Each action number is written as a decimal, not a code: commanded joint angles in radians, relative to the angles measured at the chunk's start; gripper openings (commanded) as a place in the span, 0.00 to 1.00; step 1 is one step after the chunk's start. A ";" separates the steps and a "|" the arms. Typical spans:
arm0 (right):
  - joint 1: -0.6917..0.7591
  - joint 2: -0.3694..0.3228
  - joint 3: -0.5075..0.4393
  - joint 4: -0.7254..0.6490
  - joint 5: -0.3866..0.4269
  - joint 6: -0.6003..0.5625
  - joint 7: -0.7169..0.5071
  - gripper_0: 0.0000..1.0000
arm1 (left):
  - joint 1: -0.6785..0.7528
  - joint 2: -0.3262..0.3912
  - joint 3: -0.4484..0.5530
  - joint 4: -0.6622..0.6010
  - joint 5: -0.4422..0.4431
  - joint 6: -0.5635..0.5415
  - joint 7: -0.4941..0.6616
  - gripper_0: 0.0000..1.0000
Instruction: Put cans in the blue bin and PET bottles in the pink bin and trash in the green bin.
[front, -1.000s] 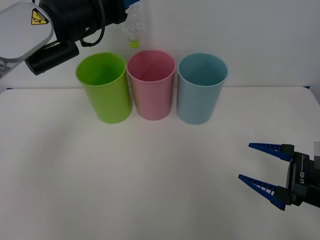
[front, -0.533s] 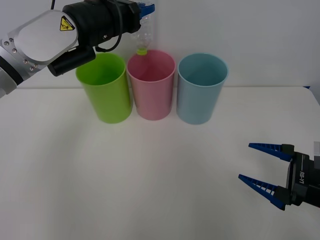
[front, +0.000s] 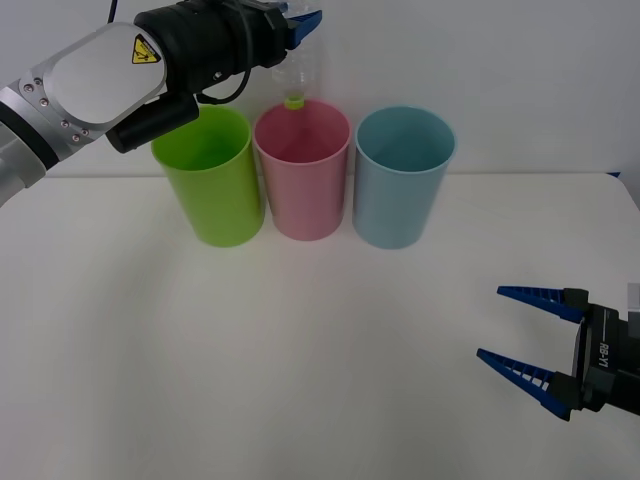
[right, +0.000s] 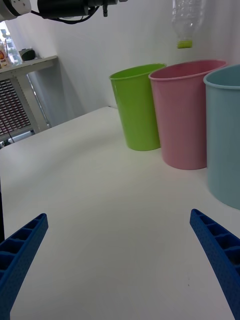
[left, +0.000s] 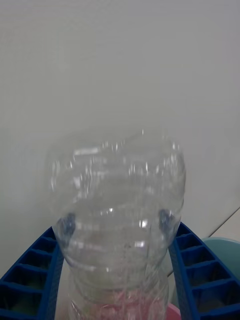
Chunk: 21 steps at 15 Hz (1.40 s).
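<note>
The left gripper (front: 300, 22) is letting go of the bottle (front: 297, 70), which is cap-down above the pink bin (front: 302, 170). The right gripper (front: 528, 335) is held open over the table (front: 300, 360).

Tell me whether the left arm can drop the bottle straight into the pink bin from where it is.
Probably yes. The left gripper is releasing the bottle cap down over the pink bin, whose open mouth has nothing across it.
</note>
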 joint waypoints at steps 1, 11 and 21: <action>0.000 0.000 0.000 0.000 0.000 0.000 0.000 0.98 | 0.000 0.000 0.000 -0.003 -0.003 0.007 -0.010 1.00; 0.000 0.000 0.000 0.000 0.000 0.000 0.000 0.99 | 0.003 0.037 0.000 -0.046 0.034 -0.026 -0.012 1.00; 0.000 0.000 0.000 0.000 0.000 0.000 0.000 0.98 | 0.296 0.515 0.091 -0.542 0.394 -0.082 -0.177 1.00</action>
